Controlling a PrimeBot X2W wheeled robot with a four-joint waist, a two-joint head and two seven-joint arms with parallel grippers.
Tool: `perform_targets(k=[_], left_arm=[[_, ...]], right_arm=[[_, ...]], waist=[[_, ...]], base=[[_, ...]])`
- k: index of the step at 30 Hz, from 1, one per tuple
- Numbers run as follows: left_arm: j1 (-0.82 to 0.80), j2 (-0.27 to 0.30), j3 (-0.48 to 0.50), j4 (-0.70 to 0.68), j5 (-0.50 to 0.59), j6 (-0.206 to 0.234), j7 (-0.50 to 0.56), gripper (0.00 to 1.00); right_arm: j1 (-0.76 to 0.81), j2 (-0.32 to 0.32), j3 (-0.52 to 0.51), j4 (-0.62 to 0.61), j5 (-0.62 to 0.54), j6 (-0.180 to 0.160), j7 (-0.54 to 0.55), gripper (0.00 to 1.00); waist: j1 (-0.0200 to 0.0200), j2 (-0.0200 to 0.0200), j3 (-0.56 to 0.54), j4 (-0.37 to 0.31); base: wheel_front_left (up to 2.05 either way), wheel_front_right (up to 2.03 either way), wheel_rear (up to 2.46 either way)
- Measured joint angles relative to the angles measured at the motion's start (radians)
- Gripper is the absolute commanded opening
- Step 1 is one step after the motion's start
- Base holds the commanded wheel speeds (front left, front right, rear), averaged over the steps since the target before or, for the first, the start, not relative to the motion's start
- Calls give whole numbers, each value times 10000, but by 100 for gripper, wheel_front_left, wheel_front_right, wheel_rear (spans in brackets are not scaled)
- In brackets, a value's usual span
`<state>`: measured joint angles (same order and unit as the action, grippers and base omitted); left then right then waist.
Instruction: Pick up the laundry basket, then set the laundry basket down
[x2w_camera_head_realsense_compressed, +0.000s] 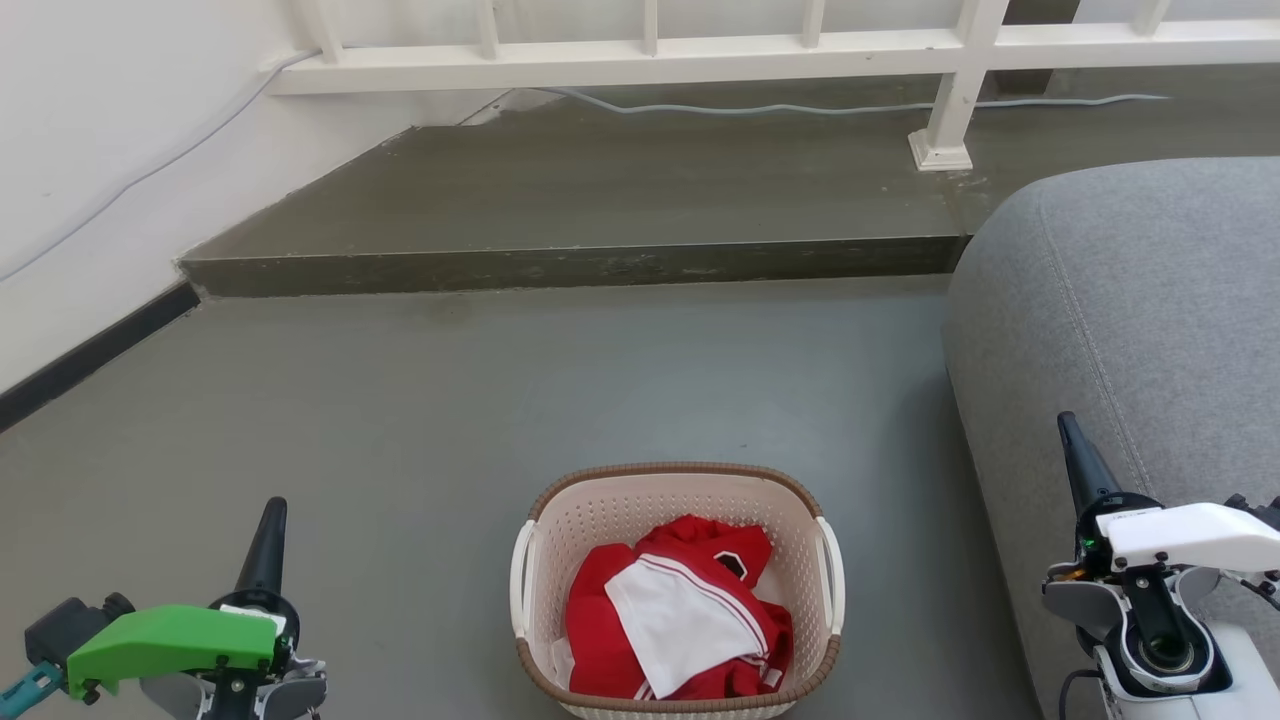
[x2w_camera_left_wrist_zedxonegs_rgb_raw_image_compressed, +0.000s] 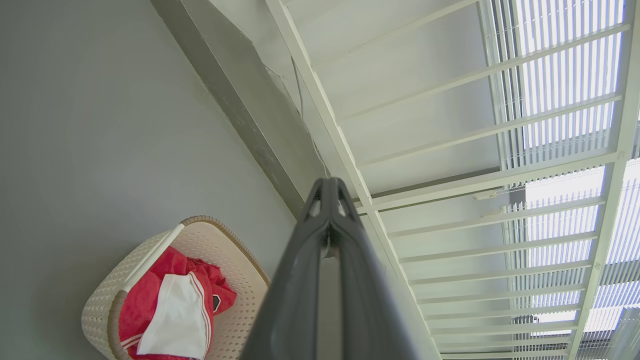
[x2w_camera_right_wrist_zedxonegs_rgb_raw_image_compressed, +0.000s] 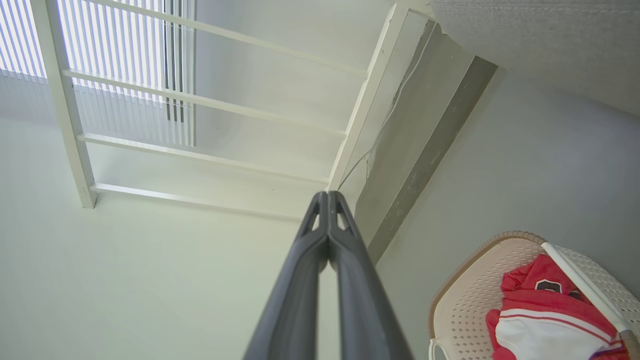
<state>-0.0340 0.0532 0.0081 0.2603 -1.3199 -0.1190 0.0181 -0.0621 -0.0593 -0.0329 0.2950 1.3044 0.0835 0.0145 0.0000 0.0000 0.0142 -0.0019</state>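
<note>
In the head view, the laundry basket (x2w_camera_head_realsense_compressed: 620, 520) is sitting on the grey floor (x2w_camera_head_realsense_compressed: 400, 400) at the bottom centre of the frame. Its near rim is just above the edge, and a red and white garment (x2w_camera_head_realsense_compressed: 680, 610) is lying heaped inside. The likeliest trouble is an uneven lift: if one white handle (x2w_camera_head_realsense_compressed: 520, 580) were rising ahead of the other, the basket would be tipping and the garment sliding toward the low side. The right gripper (x2w_camera_head_realsense_compressed: 1072, 450) is hanging at the lower right, just beside the grey sofa (x2w_camera_head_realsense_compressed: 1130, 330), so a sweep inward toward the basket risks brushing the upholstery. The left gripper (x2w_camera_head_realsense_compressed: 270, 520) is hovering at the lower left. Both are standing well apart from the basket, fingers pointing up the frame. In the left wrist view, the left gripper's dark fingers (x2w_camera_left_wrist_zedxonegs_rgb_raw_image_compressed: 300, 280) are pressing together with nothing between them. They are aiming past the concrete step (x2w_camera_left_wrist_zedxonegs_rgb_raw_image_compressed: 230, 100) toward the white railing (x2w_camera_left_wrist_zedxonegs_rgb_raw_image_compressed: 350, 160), while the basket is lying in the lower left of the frame. Clenched like this, they would be knocking the thin handle rather than closing round it unless they part first. In the right wrist view, the right gripper's fingers (x2w_camera_right_wrist_zedxonegs_rgb_raw_image_compressed: 295, 300) are likewise meeting at the tips, empty, rising from the bottom centre. The basket is showing in the lower right corner.
</note>
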Motion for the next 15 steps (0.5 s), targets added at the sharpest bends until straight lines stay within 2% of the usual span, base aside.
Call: perform_targets(k=[15], left_arm=[[-106,-44,349,134,-1758,-10,522,0]], right_arm=[[-10,59,-556,-35,1845,217,508,0]], waist=[[0,0,-77,12]], base=[[0,0,0]])
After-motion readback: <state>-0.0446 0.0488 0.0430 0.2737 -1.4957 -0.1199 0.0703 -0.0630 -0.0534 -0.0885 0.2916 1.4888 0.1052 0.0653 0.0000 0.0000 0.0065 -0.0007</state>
